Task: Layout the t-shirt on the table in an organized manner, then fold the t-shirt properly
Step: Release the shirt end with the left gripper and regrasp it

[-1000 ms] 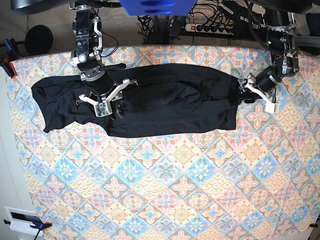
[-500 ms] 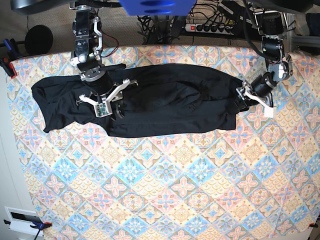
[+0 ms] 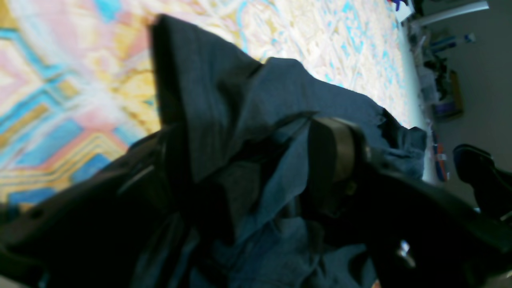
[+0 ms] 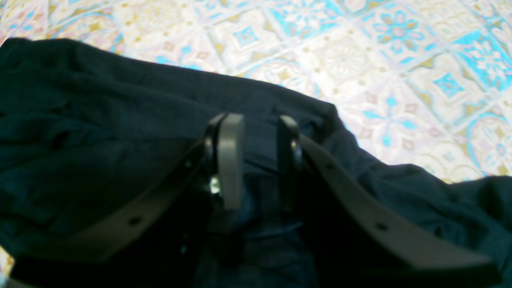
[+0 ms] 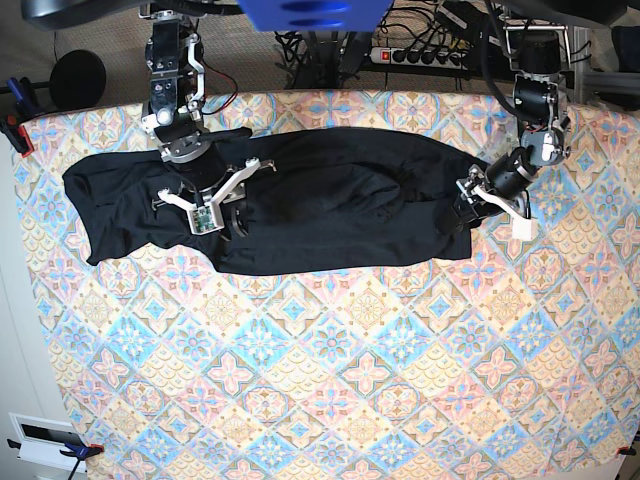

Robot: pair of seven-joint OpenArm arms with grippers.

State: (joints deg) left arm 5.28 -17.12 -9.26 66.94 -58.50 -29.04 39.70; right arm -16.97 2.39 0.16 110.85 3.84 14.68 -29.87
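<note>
The black t-shirt [image 5: 330, 205] lies stretched sideways across the far half of the table [image 5: 350, 370], creased and uneven. My right gripper [image 5: 222, 205] hovers above its left part. In the right wrist view the right gripper [image 4: 256, 132] has its fingers [image 4: 230, 160] a little apart with dark cloth below the gap; they do not pinch it. My left gripper [image 5: 468, 205] is at the t-shirt's right edge. In the left wrist view the left gripper [image 3: 240, 160] stands open, with rumpled t-shirt [image 3: 224, 92] bunched between its wide-set fingers [image 3: 332, 156].
A power strip [image 5: 420, 55] and cables lie behind the far edge. Clamps [image 5: 18, 135] hold the cloth at the left edge. The patterned table surface [image 4: 400, 60] shows beyond the shirt's hem.
My left gripper moved left from the bare table onto the t-shirt's right edge, and its jaws narrowed slightly. The right arm has not moved.
</note>
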